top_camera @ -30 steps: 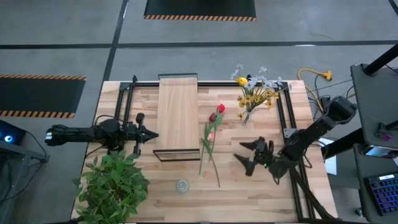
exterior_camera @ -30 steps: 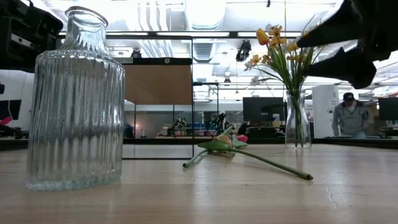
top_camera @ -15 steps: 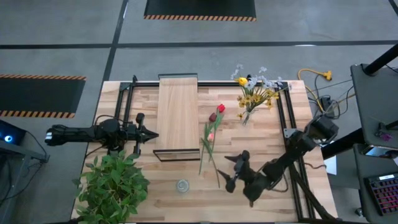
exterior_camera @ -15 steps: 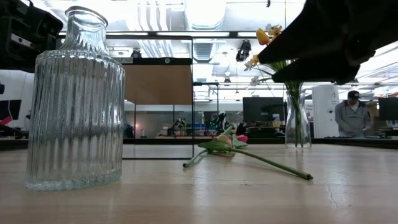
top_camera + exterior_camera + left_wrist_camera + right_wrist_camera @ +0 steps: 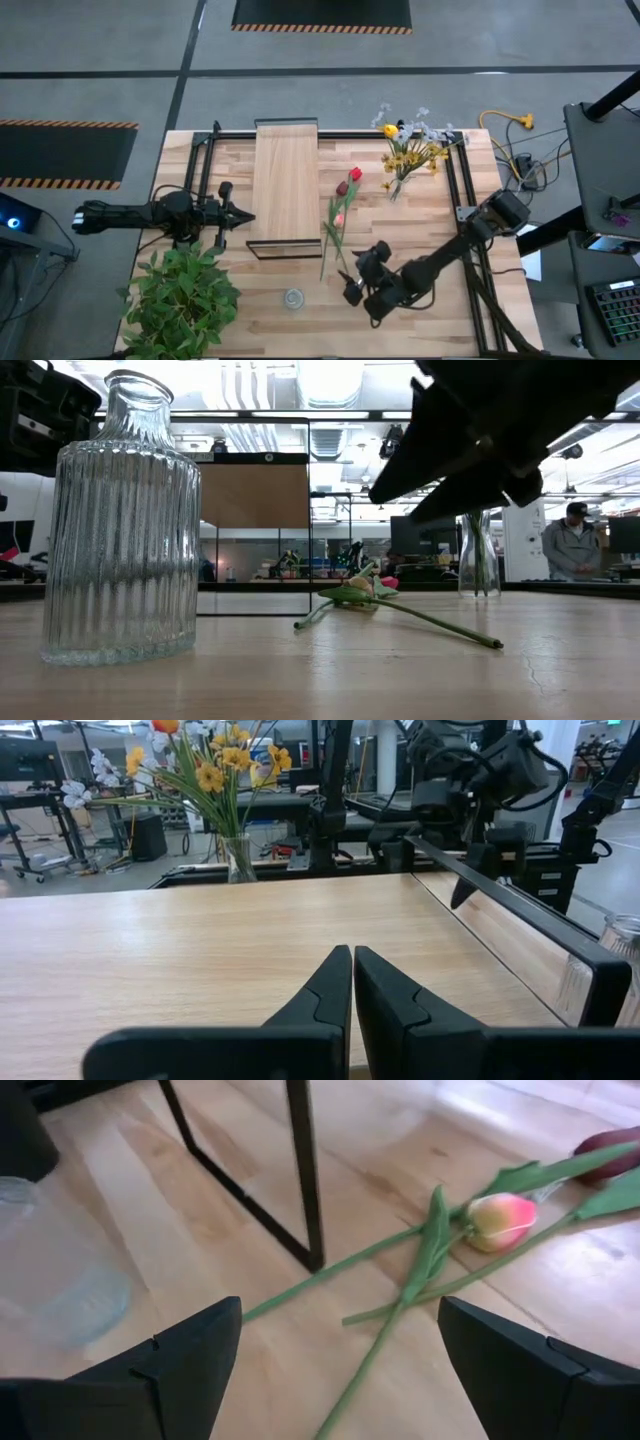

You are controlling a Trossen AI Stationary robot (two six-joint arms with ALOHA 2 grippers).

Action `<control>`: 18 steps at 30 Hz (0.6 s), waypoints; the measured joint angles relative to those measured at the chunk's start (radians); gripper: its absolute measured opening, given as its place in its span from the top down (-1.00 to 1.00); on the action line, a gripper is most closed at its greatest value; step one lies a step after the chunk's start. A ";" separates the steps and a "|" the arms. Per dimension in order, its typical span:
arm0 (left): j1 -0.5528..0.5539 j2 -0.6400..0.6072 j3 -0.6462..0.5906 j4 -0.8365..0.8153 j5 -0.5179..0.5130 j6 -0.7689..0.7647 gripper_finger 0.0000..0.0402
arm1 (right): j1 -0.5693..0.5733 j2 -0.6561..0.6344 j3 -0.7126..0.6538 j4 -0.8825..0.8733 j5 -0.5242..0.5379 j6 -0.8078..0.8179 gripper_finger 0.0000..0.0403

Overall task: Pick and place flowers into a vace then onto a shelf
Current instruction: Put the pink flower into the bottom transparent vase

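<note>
While the right gripper (image 5: 352, 283) hangs wide open at the tulips' (image 5: 338, 222) stem ends, light, floppy stems are best pinched mid-stem; left gripper (image 5: 352, 982) is seen shut beside the shelf (image 5: 285, 175).

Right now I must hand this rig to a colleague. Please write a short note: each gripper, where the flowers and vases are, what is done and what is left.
Right gripper: open, above the stem ends of the loose red and pink tulips lying on the butcher-block table, nothing held.
Left gripper: shut, empty, waiting beside the light-wood shelf on a black frame.
Ribbed clear glass vase: empty, near the table's front edge.
Done: a yellow and white bouquet stands in a second glass vase at the far right.
Left: put the tulips into the ribbed vase, then move vases onto the shelf.
</note>
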 joint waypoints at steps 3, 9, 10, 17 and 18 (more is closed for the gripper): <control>0.000 0.003 0.000 -0.001 0.000 0.000 1.00 | -0.019 0.008 0.006 -0.003 0.000 0.010 -0.63; 0.000 0.009 0.000 0.001 0.000 0.000 1.00 | -0.085 0.015 0.000 -0.003 -0.078 0.041 -0.63; 0.000 0.010 0.000 0.001 0.000 0.000 1.00 | -0.095 0.016 -0.001 -0.003 -0.093 0.041 -0.63; 0.000 0.011 0.000 0.000 0.000 0.000 1.00 | -0.155 0.016 -0.002 0.003 -0.193 0.035 -0.63; 0.000 0.011 0.000 0.000 0.000 0.000 1.00 | -0.158 0.016 -0.002 0.004 -0.213 0.035 -0.63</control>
